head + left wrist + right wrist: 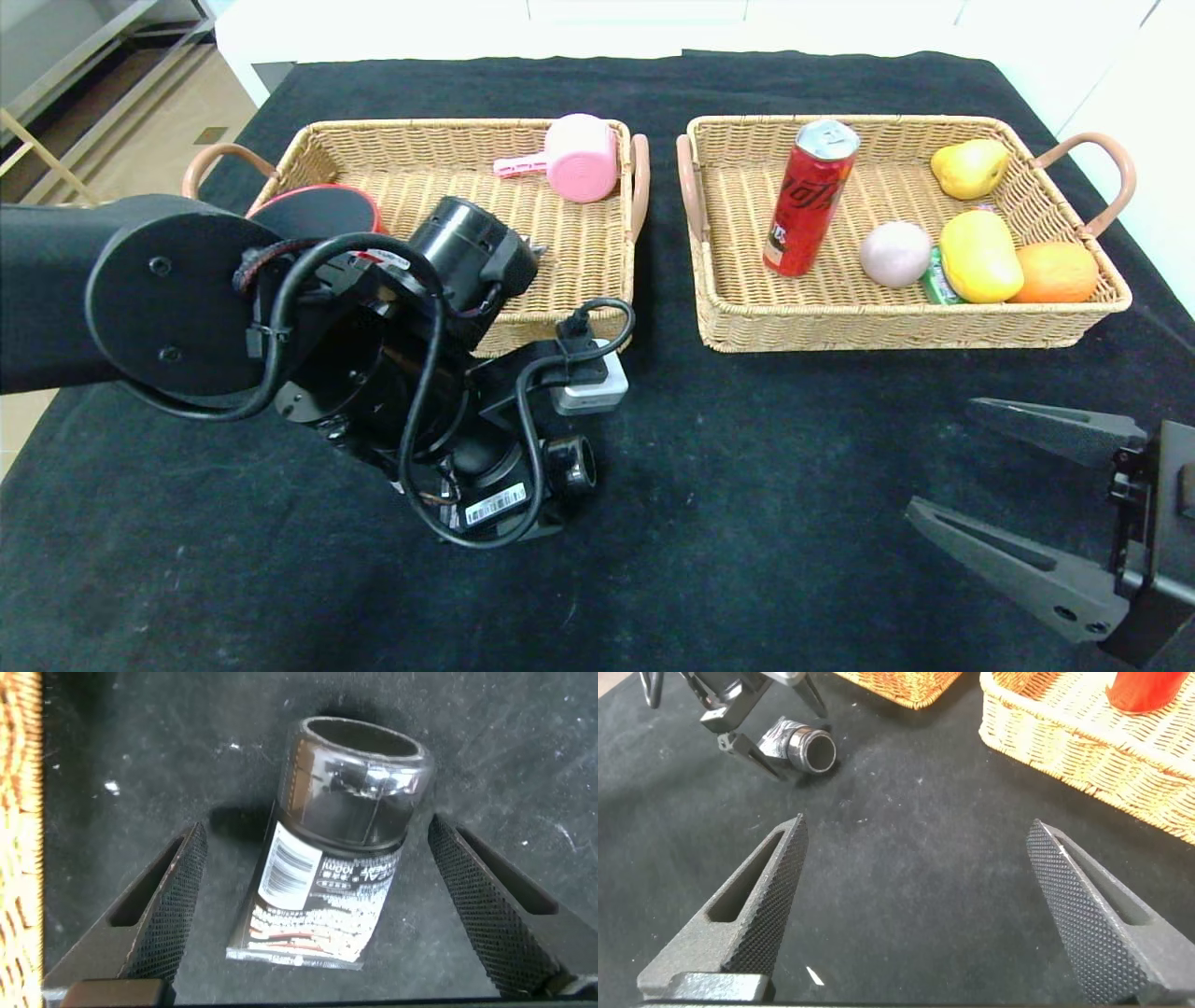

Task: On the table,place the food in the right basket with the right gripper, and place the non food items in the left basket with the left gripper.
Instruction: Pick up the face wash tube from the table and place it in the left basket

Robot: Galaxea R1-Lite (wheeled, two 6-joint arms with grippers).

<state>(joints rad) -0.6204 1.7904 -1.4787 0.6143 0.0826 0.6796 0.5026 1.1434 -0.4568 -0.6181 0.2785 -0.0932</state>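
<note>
The black printed squeeze tube [322,873], a non food item, lies on the black table [747,485]. My left gripper [318,829] is open, one finger on each side of the tube and neither touching it. In the head view only the tube's black cap [570,465] shows under the left arm. The right basket [896,327] holds food: an upright red can [808,198], a pinkish round lump [894,253] and a yellow oblong piece [978,255]. My right gripper [941,457] hangs open and empty over the cloth in front of the right basket.
The left basket [448,124] holds a pink scoop [579,157] and a red pot [317,210] partly hidden by the left arm. A yellow pear-shaped piece [969,168] and an orange [1055,272] also lie in the right basket. A white counter borders the table's far edge.
</note>
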